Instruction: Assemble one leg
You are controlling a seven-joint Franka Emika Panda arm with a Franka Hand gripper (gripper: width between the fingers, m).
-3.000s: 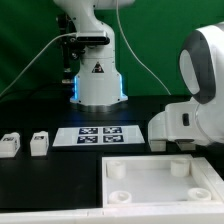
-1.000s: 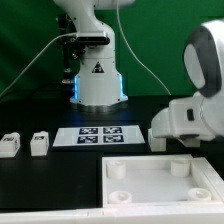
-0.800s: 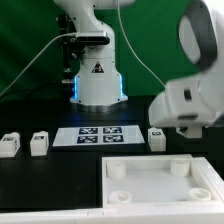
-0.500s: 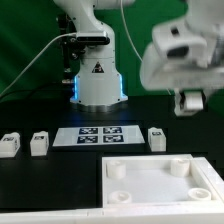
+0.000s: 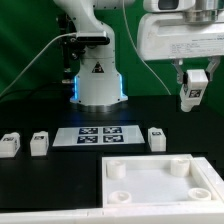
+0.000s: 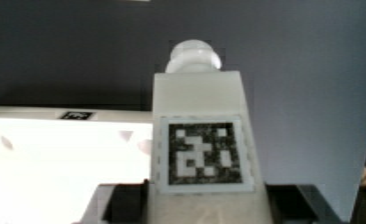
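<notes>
Table [image 5: 30,190]: black; fills lower part of ext. view.
Arm base [image 5: 98,75]: white, warning-triangle label, at back centre; cables on its ext.-view left side.
Panel [image 5: 150,183]: large flat white square, nearest the cam, toward ext. view's right; raised round bosses at visible corners. Also seen in wrist view [image 6: 55,140], beyond the held leg.
Marker board [image 5: 97,135]: thin, white, several tags; lies flat on table in front of arm base.
Gripper [image 5: 194,76]: high at ext. view's right, well above table, pointing down; fingers clamped on Held leg.
Held leg [image 5: 192,94]: small white block, hangs tilted in air, clear of table & panel. In wrist view [image 6: 201,120] its b/w tag faces cam and its rounded peg end points away from gripper.
Left leg [image 5: 10,145]: on table, far ext.-view left.
2nd leg [image 5: 39,143]: on table just beside Left leg, apart from it; between it & marker board.
3rd leg [image 5: 157,138]: on table just off marker board's ext.-view right edge, behind panel's back edge.
</notes>
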